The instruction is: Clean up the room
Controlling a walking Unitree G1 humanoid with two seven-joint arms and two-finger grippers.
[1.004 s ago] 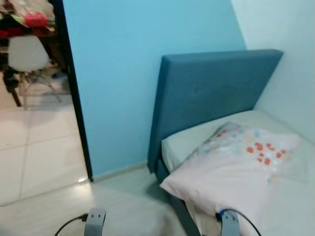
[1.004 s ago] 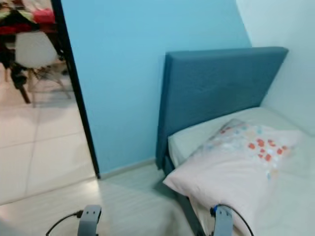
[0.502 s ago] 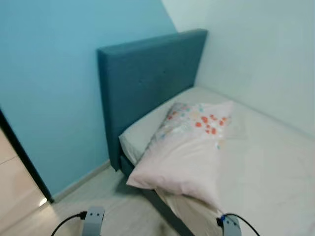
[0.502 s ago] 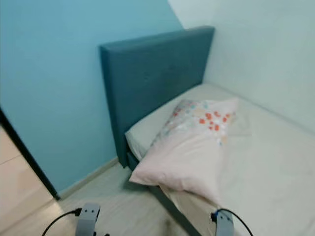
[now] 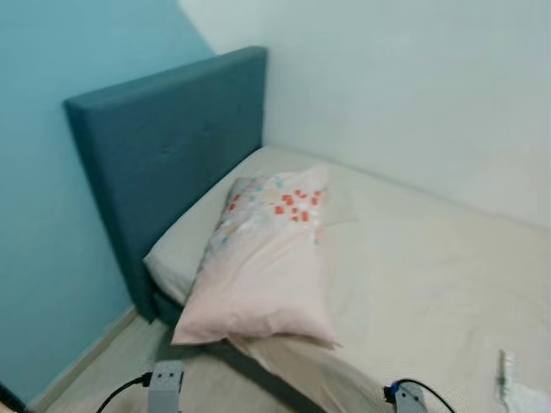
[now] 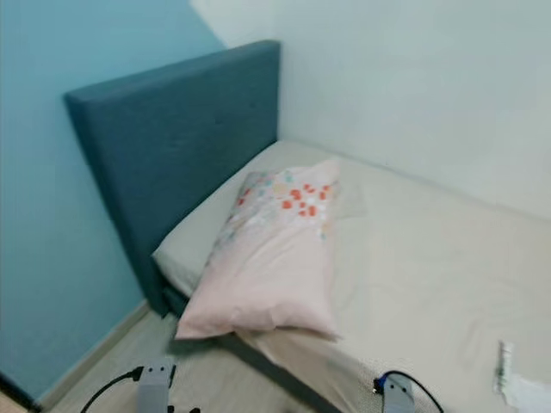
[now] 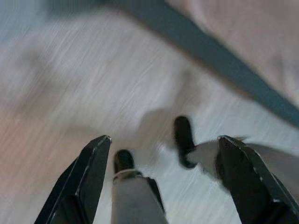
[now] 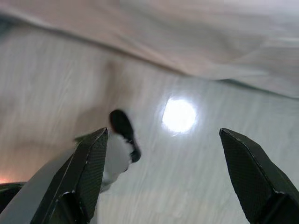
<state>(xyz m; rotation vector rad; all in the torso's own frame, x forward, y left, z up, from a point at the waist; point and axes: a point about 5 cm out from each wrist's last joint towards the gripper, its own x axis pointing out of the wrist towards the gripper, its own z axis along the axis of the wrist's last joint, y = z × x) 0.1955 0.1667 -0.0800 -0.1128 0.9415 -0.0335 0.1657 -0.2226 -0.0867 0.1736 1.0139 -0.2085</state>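
A pale pink pillow [image 5: 271, 258] with a patch of orange and blue dots lies on the bed [image 5: 430, 284], its lower corner hanging over the mattress edge. A small white crumpled thing [image 5: 523, 394] lies on the sheet at the near right. Both arms hang low by the floor. My left gripper [image 7: 161, 154] is open over the pale wood floor [image 7: 93, 84], with nothing between its fingers. My right gripper [image 8: 163, 149] is open too, over floor beside the overhanging sheet [image 8: 187, 37].
A blue padded headboard [image 5: 164, 155] stands against the blue wall [image 5: 43, 215]. A white wall [image 5: 413, 95] runs along the bed's far side. A strip of floor [image 5: 103, 370] lies between the wall and the bed.
The camera has swung to the right: the doorway and tiled room have left the picture, and more of the bed and the white wall has come in. Both arms still hang low.
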